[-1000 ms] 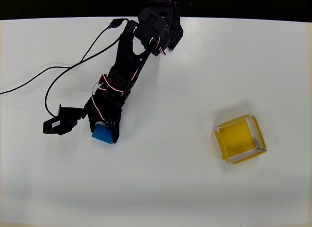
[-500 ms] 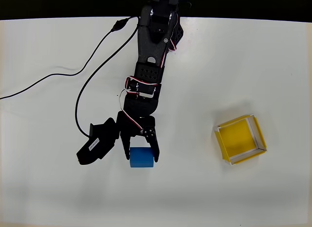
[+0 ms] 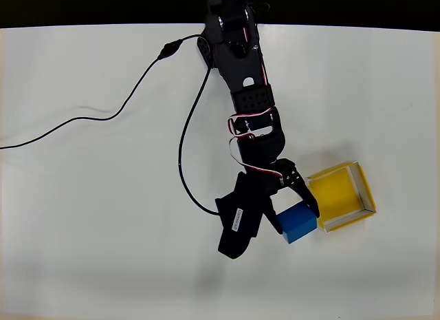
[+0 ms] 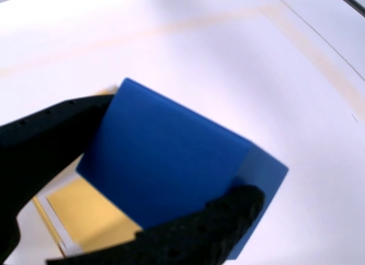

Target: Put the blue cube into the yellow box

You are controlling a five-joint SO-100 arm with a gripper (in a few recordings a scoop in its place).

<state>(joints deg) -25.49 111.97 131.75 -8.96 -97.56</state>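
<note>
A white table [image 3: 82, 251] carries the black arm, stretched from top centre down toward the lower right. Its end effector [image 3: 297, 214] is clamped on the blue cube [image 3: 298, 224], now swung right from lower centre to just beside the yellow box [image 3: 366, 189], corners skewed.

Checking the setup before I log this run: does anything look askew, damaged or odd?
Only minor things. The yellow box sits rotated, not square to the white table. The blue cube, clamped in the gripper, is tilted and sits just beside the box's left wall. No damage or spills.
</note>
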